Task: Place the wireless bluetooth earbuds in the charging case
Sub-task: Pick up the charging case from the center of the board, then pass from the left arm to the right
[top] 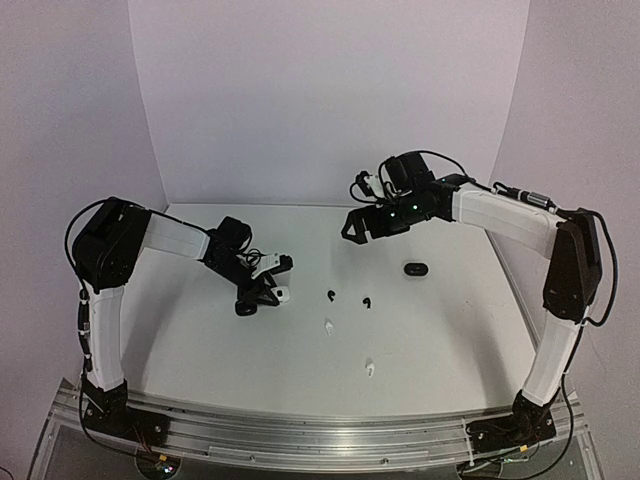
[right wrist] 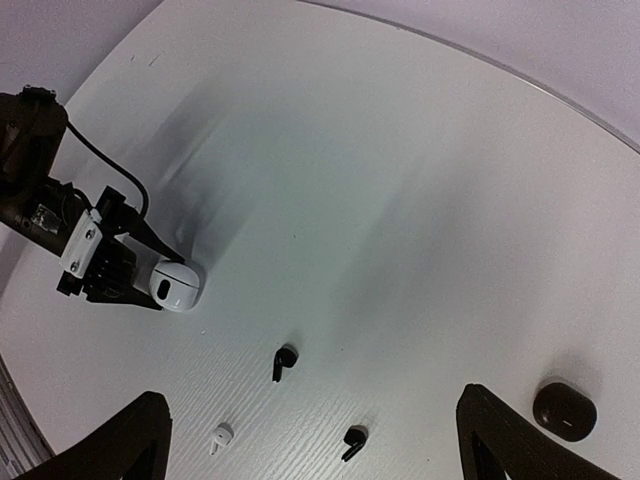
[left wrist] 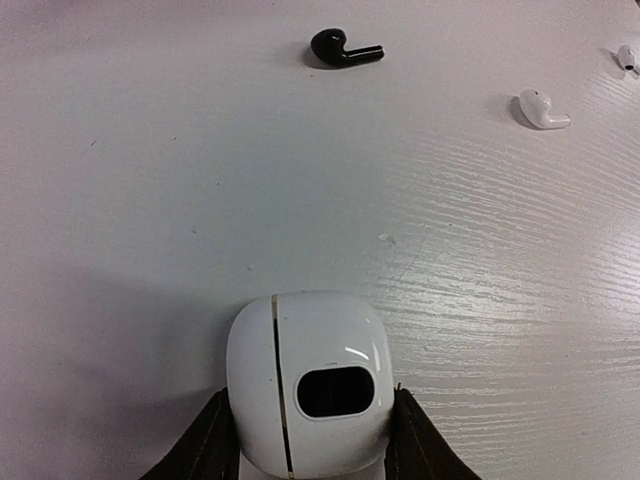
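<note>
My left gripper (top: 272, 291) is shut on a white pebble-like charging case (top: 283, 295) resting on the table; in the left wrist view the case (left wrist: 308, 385) sits between the two dark fingers (left wrist: 212, 445), lid seam closed. Two black earbuds (top: 330, 294) (top: 366, 301) and two white earbuds (top: 329, 325) (top: 370, 368) lie loose right of it. The left wrist view shows one black earbud (left wrist: 345, 48) and two white ones (left wrist: 542, 108). My right gripper (top: 352, 230) is open and empty, raised above the table's far middle. The other black earbud is out of the left wrist view.
A black charging case (top: 416, 268) lies closed on the right of the white table (top: 200, 340), also in the right wrist view (right wrist: 565, 412). White walls enclose the back and sides.
</note>
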You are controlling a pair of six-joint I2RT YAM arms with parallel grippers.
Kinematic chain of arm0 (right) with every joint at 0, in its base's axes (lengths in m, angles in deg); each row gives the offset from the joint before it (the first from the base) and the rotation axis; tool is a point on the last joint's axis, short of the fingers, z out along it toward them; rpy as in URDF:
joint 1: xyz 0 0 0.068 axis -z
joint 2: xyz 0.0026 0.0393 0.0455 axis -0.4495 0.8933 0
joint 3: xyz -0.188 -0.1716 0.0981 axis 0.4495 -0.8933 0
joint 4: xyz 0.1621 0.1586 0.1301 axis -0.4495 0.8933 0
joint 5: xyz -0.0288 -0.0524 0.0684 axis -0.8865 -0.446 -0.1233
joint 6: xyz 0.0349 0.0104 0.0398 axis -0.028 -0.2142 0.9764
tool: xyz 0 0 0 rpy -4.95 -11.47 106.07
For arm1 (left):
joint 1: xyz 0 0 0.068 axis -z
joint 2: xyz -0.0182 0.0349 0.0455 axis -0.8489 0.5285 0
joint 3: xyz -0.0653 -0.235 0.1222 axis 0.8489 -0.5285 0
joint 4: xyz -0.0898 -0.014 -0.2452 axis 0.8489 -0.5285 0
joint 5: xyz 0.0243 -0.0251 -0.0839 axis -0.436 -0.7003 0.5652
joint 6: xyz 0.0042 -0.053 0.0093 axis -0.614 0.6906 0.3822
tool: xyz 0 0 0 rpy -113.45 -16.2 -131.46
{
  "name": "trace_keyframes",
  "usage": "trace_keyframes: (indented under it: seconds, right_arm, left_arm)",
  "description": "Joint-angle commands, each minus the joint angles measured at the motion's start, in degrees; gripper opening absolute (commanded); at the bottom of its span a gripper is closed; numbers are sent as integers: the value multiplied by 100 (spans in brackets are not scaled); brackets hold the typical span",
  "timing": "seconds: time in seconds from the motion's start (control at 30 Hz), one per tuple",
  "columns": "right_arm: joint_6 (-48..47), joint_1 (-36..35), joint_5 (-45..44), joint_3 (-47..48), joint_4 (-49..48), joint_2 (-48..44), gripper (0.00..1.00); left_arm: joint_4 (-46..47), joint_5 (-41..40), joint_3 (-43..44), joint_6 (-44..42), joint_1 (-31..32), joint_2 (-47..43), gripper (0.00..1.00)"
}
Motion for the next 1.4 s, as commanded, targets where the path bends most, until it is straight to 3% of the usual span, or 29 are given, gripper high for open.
trace_keyframes:
  seconds: [0.0,0.37,0.6,0.8,0.97,1.2,1.3,1.37]
  right_arm:
    - [88,-33,-8,32,-147,-335,98]
    - [472,-34,580,207,-156,-222,98]
    - [1157,-57,1393,498,-368,-35,98]
    - [1317,-425,1938,589,-848,231,96]
    - [1325,-785,2294,786,-1258,453,92]
    - [1324,-1061,2627,912,-1541,730,84]
    - [1297,-1136,2637,936,-1588,797,79]
    - [1369,-1144,2573,945,-1619,837,69]
  left_arm:
    - [26,73,4,25,25,120,34]
    - [-152,149,43,-478,16,-240,11]
    - [155,78,-210,-2055,-1,-1441,10]
    - [978,817,-731,-3009,5,-2568,10]
    - [1327,1031,-1014,-3221,50,-3104,10]
    - [1076,1155,-1012,-3239,102,-3414,10]
    - [1049,1157,-1012,-3266,111,-3467,10]
    - [1050,1164,-1023,-3286,113,-3491,10]
